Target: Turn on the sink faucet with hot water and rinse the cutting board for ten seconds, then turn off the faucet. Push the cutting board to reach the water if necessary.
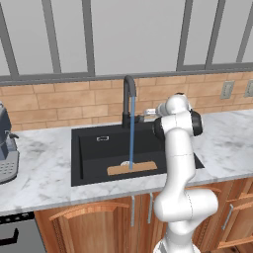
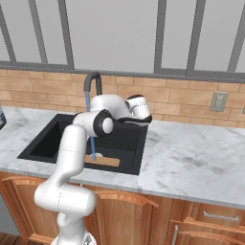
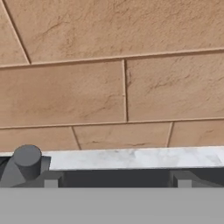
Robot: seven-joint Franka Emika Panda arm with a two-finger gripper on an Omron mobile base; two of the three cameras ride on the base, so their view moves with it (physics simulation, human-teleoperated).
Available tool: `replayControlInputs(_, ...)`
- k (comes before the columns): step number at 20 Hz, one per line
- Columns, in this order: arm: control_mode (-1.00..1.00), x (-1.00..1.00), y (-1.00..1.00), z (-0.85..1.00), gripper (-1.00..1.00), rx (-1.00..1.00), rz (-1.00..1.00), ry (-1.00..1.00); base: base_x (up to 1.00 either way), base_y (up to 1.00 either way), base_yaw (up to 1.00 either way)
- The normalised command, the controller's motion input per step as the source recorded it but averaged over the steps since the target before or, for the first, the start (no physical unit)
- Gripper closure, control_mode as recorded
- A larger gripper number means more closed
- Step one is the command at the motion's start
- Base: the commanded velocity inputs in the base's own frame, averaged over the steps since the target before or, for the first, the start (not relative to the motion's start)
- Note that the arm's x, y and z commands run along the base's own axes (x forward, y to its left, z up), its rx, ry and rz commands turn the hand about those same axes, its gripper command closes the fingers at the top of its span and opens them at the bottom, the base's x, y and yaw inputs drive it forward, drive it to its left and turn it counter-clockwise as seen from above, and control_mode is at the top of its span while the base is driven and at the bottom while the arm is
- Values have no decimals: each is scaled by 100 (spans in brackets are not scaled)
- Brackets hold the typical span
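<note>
The black gooseneck sink faucet (image 1: 129,94) stands behind the black sink (image 1: 89,148), and a thin blue stream of water (image 1: 132,133) falls from its spout. The water lands on the tan cutting board (image 1: 132,168), which lies flat at the basin's front. The right base view shows the faucet (image 2: 94,79), the water (image 2: 93,146) and the board (image 2: 105,161) partly behind my arm. My gripper (image 1: 149,113) hovers just right of the faucet's base, facing the brick wall. In the hand view the gripper (image 3: 117,181) is open with nothing between its fingertips (image 3: 51,179). The faucet's grey lever knob (image 3: 26,161) sits just outside the left tip.
A brick backsplash (image 1: 59,101) runs behind the marble counter (image 1: 227,143), with windows above. A grey appliance (image 1: 6,148) stands at the counter's far left. Wall outlets (image 1: 227,89) are at the right. Wooden cabinets (image 2: 201,215) are below.
</note>
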Motion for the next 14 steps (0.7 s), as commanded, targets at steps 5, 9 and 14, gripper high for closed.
replayControlInputs(5,-100,24,10,28,-100,1,3,0,0,0,0)
replayControlInputs(9,-100,15,20,26,-100,0,3,0,0,0,0)
replayControlInputs(14,-100,2,29,20,-100,0,4,0,0,0,0)
